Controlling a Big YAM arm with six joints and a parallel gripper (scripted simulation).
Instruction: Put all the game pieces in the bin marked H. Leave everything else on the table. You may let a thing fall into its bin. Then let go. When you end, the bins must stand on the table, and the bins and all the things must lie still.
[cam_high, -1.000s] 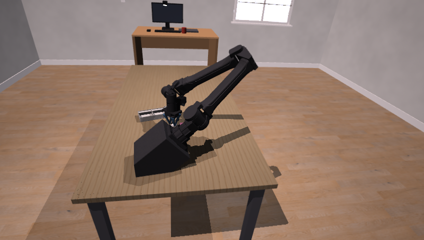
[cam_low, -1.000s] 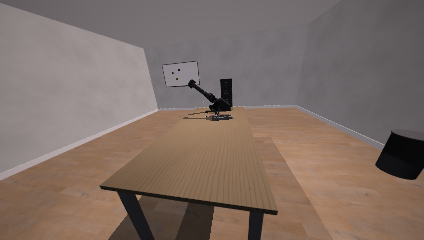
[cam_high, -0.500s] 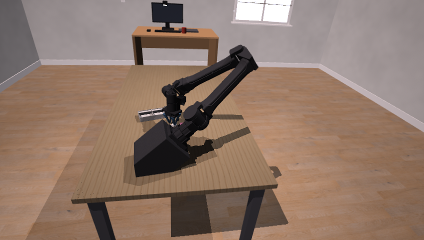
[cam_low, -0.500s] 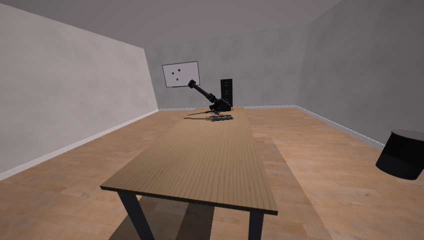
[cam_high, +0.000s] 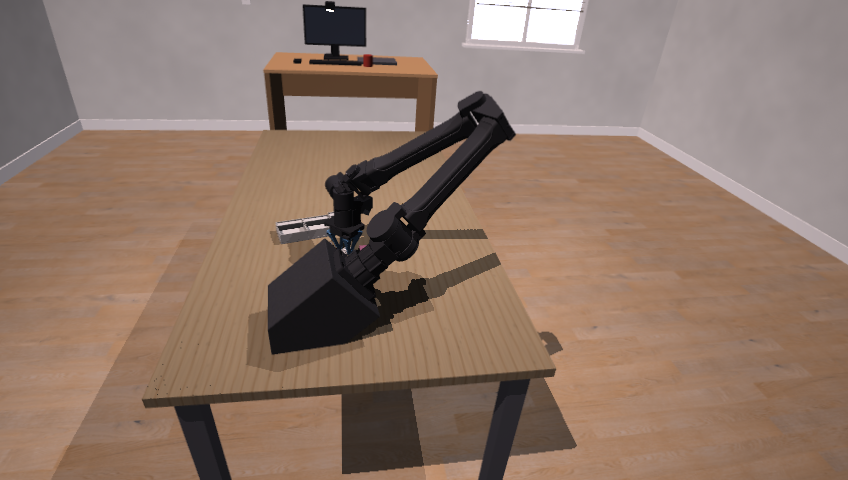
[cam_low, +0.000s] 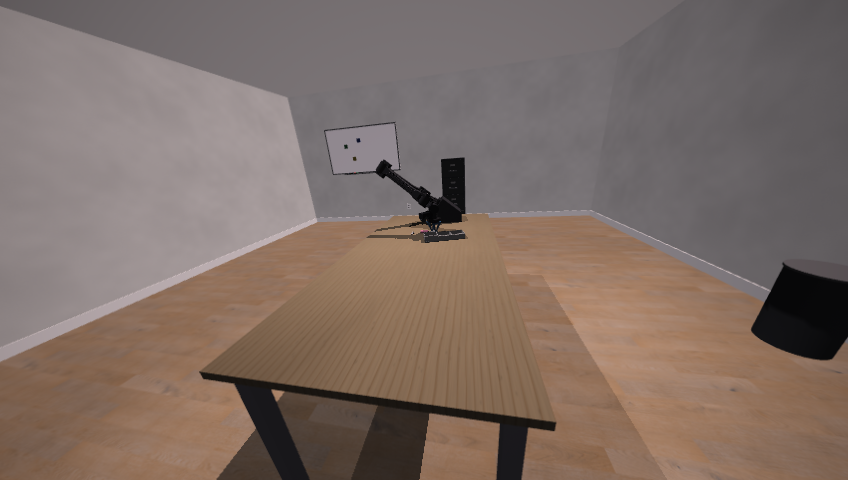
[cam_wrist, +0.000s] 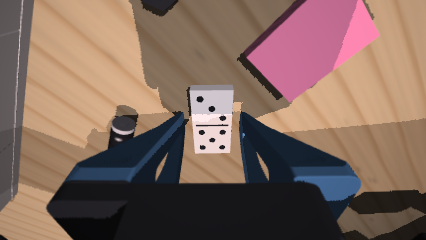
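Note:
A white domino (cam_wrist: 211, 119) with black pips lies flat on the wooden table (cam_high: 416, 321) (cam_wrist: 75, 60). My gripper (cam_wrist: 212, 120) (cam_high: 344, 246) (cam_low: 432, 227) is low over it. The blue fingers stand on either side of the domino's near half, with a small gap on each side, so the gripper is open. A pale grey bin (cam_high: 295, 228) (cam_wrist: 9, 75) lies just to the left of the gripper; it also shows in the exterior view (cam_low: 447, 236). No letter mark shows on it.
A pink block (cam_wrist: 310, 45) lies beyond the domino to the right. A short black cylinder with a white band (cam_wrist: 123, 131) lies left of the left finger. A dark object (cam_wrist: 158, 4) sits at the top edge. The arm's black base housing (cam_high: 315, 297) stands in front.

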